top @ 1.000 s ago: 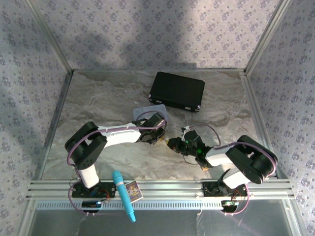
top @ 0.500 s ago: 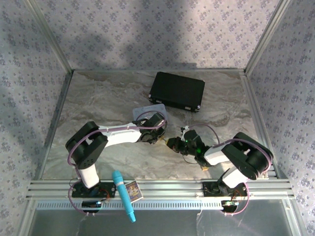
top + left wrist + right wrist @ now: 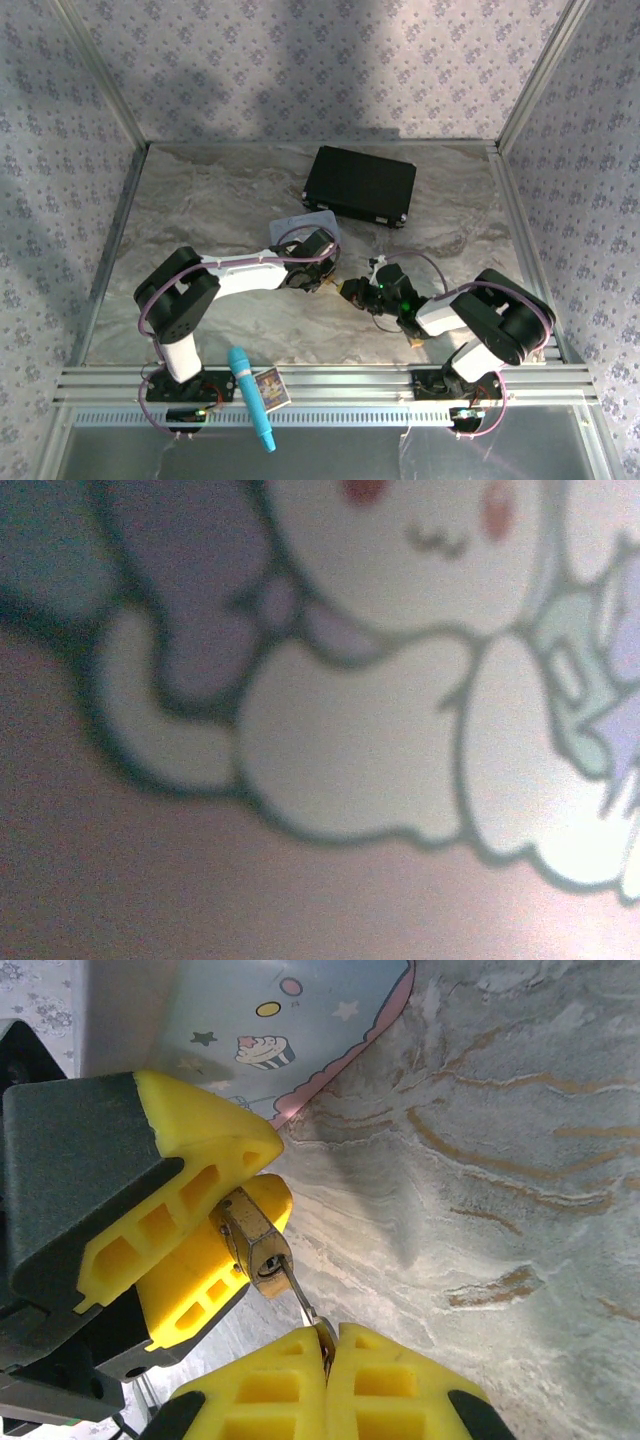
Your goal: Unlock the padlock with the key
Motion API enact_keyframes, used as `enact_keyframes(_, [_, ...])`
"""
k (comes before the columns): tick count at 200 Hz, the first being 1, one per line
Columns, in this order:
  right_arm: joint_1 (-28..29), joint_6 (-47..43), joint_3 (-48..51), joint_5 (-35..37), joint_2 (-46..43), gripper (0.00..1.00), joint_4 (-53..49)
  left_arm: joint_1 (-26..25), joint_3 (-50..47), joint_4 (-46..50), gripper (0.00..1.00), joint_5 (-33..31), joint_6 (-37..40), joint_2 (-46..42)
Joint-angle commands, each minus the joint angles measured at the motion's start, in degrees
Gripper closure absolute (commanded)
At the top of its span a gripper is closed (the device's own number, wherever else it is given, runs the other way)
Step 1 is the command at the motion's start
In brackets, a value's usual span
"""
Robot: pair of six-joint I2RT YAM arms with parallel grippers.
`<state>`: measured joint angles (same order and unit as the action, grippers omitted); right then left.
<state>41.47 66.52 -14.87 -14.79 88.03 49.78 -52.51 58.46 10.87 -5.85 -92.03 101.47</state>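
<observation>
My left gripper point(image 3: 326, 281) sits at the middle of the table point(image 3: 500, 1160). Its yellow fingers point(image 3: 190, 1175) are nearly closed and pinch the padlock point(image 3: 255, 1243) between them. Only the brass end with the keyhole sticks out past the fingertips. The rest of the body and the shackle are buried between the pads, so I cannot tell whether the shackle is in or out.

My right gripper point(image 3: 327, 1348) faces it from just beside, with its jaws pressed together on the key point(image 3: 300, 1300). The thin silver blade runs from the seam between the fingers up to the keyhole. The key's head is swallowed by the pads, and I cannot judge how deep the tip sits in the lock.

The tin point(image 3: 250, 1020) lies just behind the left fingers, and its far part is cut off at the frame edge. From the left wrist its lid is out of focus, a pale cartoon figure at best. From above, the left arm covers most of it, and the padlock and key are too small to pick out. A black case point(image 3: 360, 186) lies well apart, towards the back.
</observation>
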Motion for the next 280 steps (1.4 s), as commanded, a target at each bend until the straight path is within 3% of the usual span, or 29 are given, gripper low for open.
enact_keyframes(1, [-0.2,0.7,-0.4,0.5,-0.7,1.0,7.2,-2.3,-0.7,1.0,0.87,11.5,-4.4,3.7])
enact_keyframes(280, [-1.0,0.4,2.3,3.4,-3.6,1.0,4.4,-2.5,-1.3,0.5,0.88,11.3,-5.0,3.8])
